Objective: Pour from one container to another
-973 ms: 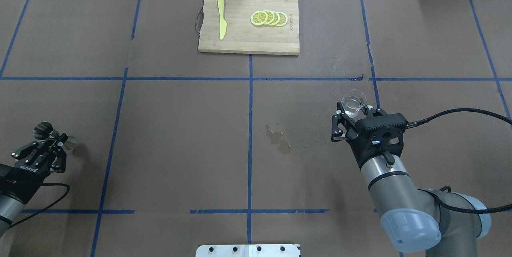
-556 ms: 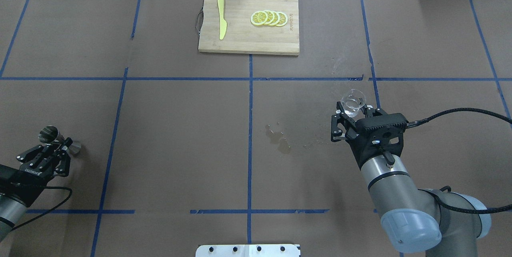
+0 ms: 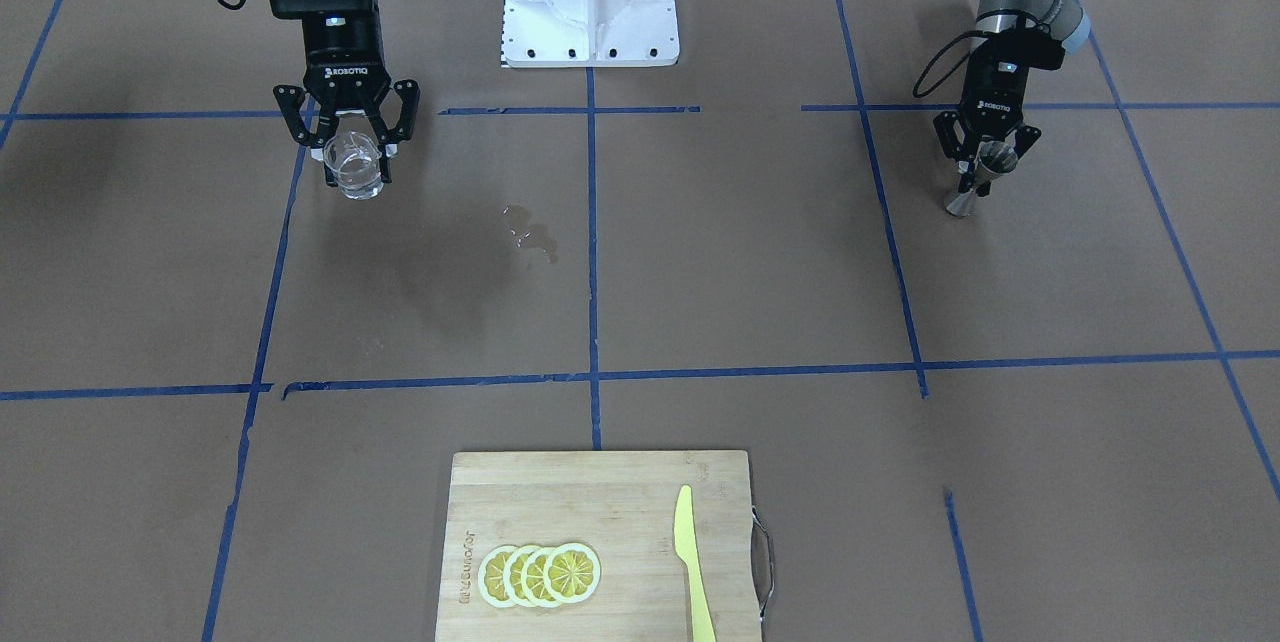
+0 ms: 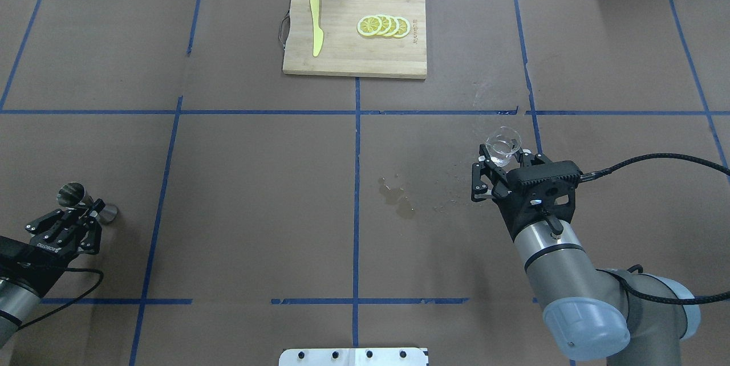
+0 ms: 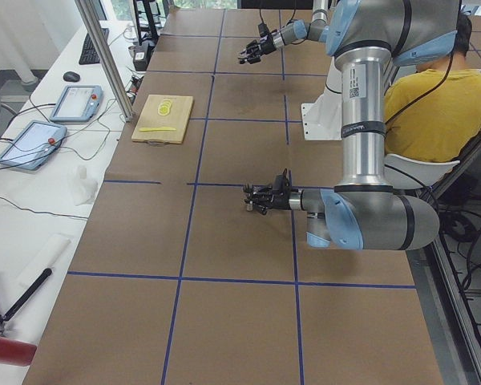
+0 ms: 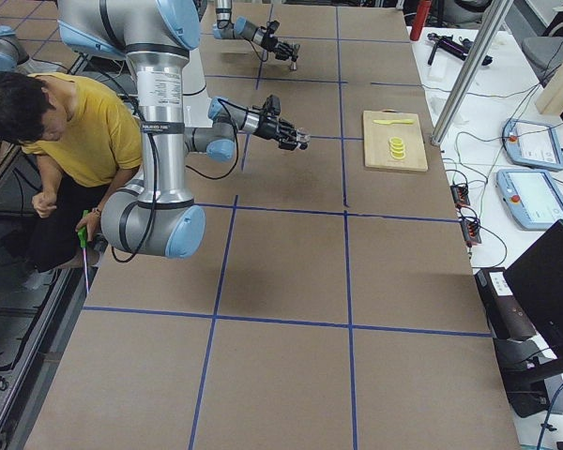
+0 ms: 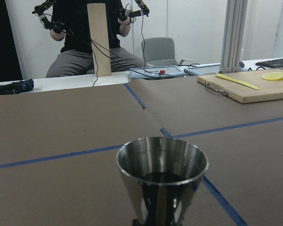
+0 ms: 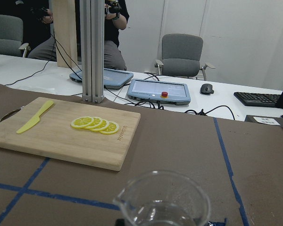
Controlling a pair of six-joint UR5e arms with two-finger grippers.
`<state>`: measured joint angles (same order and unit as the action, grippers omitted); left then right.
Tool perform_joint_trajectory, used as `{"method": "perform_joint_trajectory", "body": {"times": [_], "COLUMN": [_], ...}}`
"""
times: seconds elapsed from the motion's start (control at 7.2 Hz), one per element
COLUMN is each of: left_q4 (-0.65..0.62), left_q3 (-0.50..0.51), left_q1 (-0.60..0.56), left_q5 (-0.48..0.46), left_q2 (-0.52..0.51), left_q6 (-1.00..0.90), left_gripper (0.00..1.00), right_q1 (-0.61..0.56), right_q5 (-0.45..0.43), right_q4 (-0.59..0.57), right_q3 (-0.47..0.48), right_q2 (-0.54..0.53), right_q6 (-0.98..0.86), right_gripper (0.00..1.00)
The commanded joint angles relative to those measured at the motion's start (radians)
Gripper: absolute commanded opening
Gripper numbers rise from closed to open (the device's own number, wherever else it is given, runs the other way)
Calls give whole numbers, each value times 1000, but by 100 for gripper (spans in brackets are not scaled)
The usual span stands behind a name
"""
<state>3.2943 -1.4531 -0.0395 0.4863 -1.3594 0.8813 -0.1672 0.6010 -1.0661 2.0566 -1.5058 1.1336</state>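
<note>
Front-facing: right gripper (image 3: 355,167) at view left, jaws narrow and clamped on the cup (image 3: 358,177). Cup is upright and off the surface (image 3: 750,272). Left gripper (image 3: 988,162) at view right, jaws closed on the jigger (image 3: 975,187), upper cone between them. Jigger base is at or just above the surface, can't tell which. Puddle (image 3: 530,227) lies between the 2, nearer the cup. Board (image 3: 620,492) with lemon slices (image 3: 540,574) and knife (image 3: 692,562) sits at the operators' edge, not involved.

Overhead: cup and jigger well apart, 1 on each side of the surface. Neither is tipped to pour. Fine droplets show on the surface between puddle and cup.

Side views: both arms reach low over the surface, too small to read the jaws. Operator (image 5: 433,112) in yellow sits behind the robot base.

Left wrist: jigger at bottom centre, mouth up. Inside is dark, can't tell if there's liquid. Waist and base are cut off and the jaws are out of frame.

Right wrist: only the cup rim and lip show at the bottom edge. It's clear glass, so the level is unreadable.

Status, my read: no pour under way. The puddle suggests liquid has hit the surface, but nothing settles whether the jigger got filled. If it didn't, what's left: bring the 2 together, put the lip over the jigger mouth, tilt.
</note>
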Motion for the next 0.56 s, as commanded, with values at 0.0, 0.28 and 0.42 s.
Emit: {"method": "perform_joint_trajectory", "body": {"times": [0.0,0.28,0.42], "left_q4": [-1,-1,-1], "left_q3": [2,6,11], "left_q1": [6,9,10], "left_q5": [0,0,-2], "left_q2": [-1,-4,-4], "left_q6": [-1,-1,-1], "left_gripper": [0,14,61], "right_q1": [0,0,0], "right_q5": [0,-1,-1], "right_q4": [0,0,0], "right_q3": [0,0,0], "right_q2": [1,1,1], "right_q6": [0,0,0], "right_gripper": [0,0,0]}}
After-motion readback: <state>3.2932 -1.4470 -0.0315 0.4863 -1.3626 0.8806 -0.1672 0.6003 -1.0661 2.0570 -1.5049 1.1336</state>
